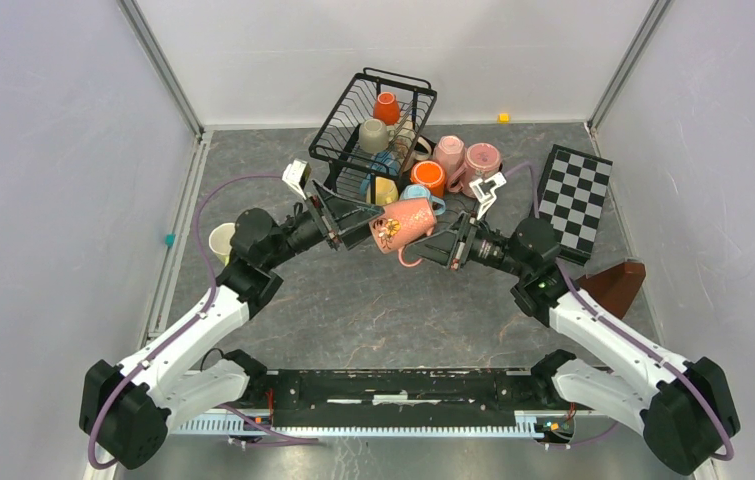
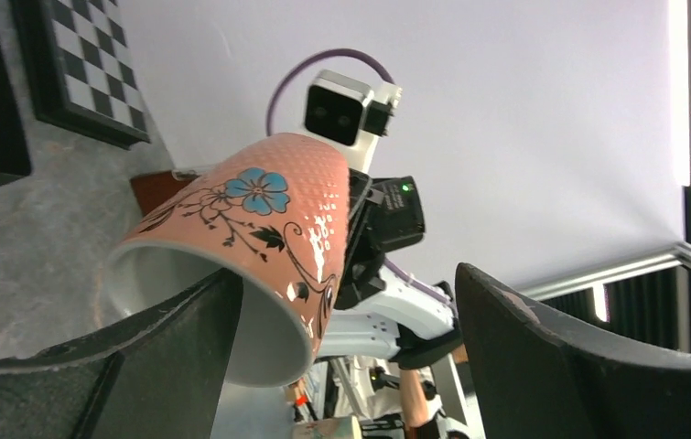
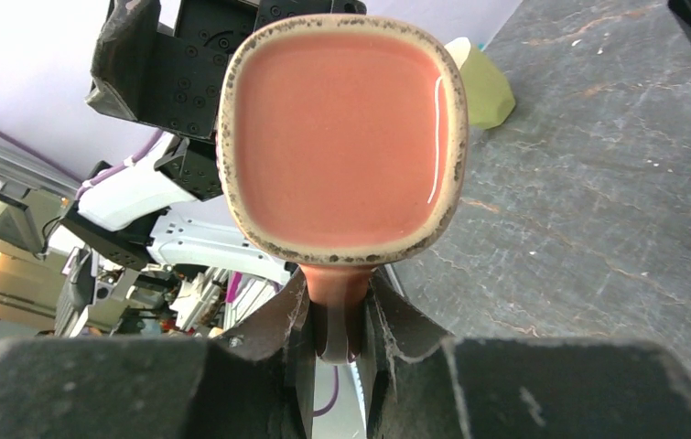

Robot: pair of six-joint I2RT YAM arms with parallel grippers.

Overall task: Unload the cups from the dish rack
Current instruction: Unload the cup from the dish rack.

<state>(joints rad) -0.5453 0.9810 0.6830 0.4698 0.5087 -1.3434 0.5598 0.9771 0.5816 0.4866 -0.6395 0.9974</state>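
A pink mug with a flower pattern (image 1: 403, 225) hangs on its side above the table, just in front of the black wire dish rack (image 1: 338, 125). My right gripper (image 1: 435, 246) is shut on its handle (image 3: 337, 306), and the mug's base (image 3: 341, 128) faces that wrist camera. My left gripper (image 1: 368, 216) is open. One of its fingers (image 2: 177, 338) reaches into the mug's mouth (image 2: 259, 210); the other finger (image 2: 543, 357) stands clear of it. An orange cup (image 1: 386, 107), a beige cup (image 1: 373, 135) and a yellow cup (image 1: 384, 190) sit in the rack.
Beside the rack on the table stand two pink cups (image 1: 449, 155) (image 1: 481, 160), an orange one (image 1: 429, 177) and a light blue one (image 1: 416, 192). A cream cup (image 1: 221, 240) stands at the left. A checkered board (image 1: 573, 200) and a brown object (image 1: 613, 285) lie at the right.
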